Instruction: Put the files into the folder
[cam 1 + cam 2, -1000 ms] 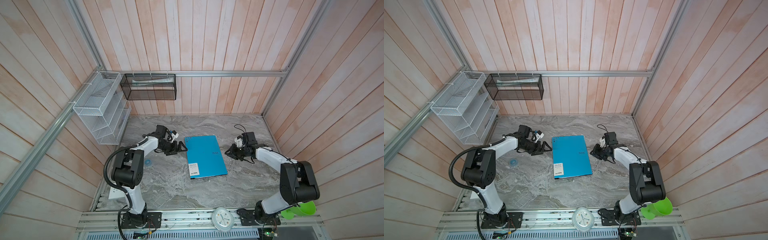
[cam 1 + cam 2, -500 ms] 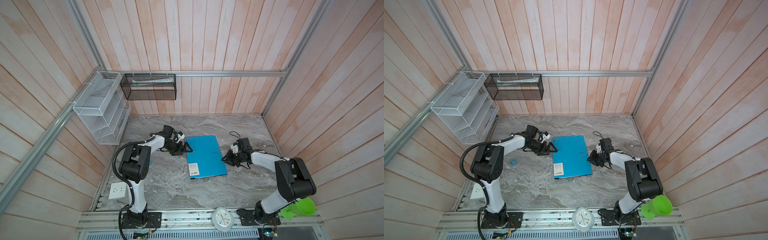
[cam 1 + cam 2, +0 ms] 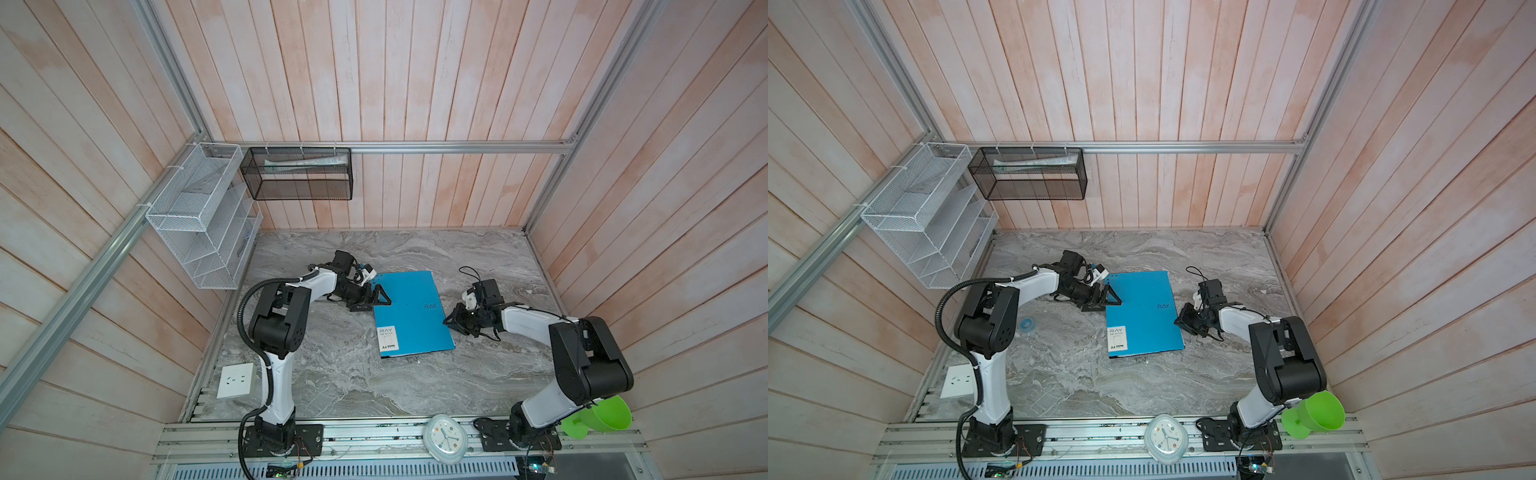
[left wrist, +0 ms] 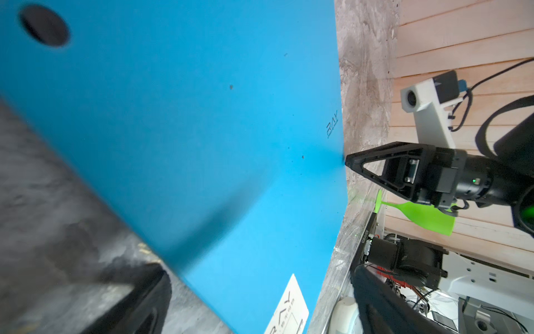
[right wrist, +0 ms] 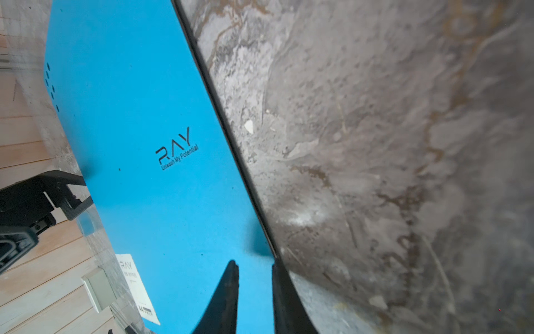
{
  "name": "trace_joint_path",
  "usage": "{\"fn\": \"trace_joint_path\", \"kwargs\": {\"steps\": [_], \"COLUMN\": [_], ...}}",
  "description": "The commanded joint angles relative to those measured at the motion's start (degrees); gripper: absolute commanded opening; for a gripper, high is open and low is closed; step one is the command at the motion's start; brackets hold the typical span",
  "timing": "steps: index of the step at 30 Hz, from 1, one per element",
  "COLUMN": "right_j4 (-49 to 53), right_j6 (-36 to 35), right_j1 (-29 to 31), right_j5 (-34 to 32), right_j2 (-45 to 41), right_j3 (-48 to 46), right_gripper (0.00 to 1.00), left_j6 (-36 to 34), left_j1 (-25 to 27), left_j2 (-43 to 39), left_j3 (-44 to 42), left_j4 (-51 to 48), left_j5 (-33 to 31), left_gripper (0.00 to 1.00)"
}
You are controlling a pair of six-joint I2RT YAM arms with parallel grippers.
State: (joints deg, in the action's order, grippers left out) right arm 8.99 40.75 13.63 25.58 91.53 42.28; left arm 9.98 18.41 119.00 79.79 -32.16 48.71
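- Blue folder (image 3: 411, 316) lies closed and flat in the middle of the desk (image 3: 353, 386), long axis running near to far, tilted slightly; white label (image 3: 387, 337) at its near-left corner.
- Right gripper (image 3: 448, 322) at the folder's right edge, jaws narrowly apart, clamping nothing.
- Left gripper (image 3: 376, 303) at its far-left edge, jaws spread wide.
- White wire rack (image 3: 199, 249) hangs on the left wall.
- Farthest, black mesh basket (image 3: 297, 193) on the back wall holds white paper sheets (image 3: 307, 161).

Table (image 3: 353, 386) free nr front & back; folder (image 3: 411, 313) blocks ctr.
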Motion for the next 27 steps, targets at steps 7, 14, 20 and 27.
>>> {"fn": "trace_joint_path", "kwargs": {"steps": [7,14,20,27], "right_j4": [1.82,3.53,6.77,8.58], "right_j6": [0.21,-1.05,-3.25,-5.01], "right_j1": [-0.24,-2.88,-4.37,-7.62], "right_j5": [-2.47,-4.11,-7.03,-5.74], "right_j2": [-1.28,-0.68,-2.24,-3.30], "right_j3": [-1.15,0.02,2.72,4.55], "right_gripper": [0.24,0.25,0.25,0.27], "left_j6": [2.54,4.66,6.36,8.85], "left_j1": [2.58,4.41,4.67,4.71], "left_j2": [4.34,4.54,-0.46,-6.64], "left_j3": [8.00,7.23,1.35,-5.44], "left_j4": [0.82,1.52,3.97,8.27], "left_j5": [2.91,3.48,-0.23,-3.45], "left_gripper": [1.00,1.00,1.00,1.00]}}
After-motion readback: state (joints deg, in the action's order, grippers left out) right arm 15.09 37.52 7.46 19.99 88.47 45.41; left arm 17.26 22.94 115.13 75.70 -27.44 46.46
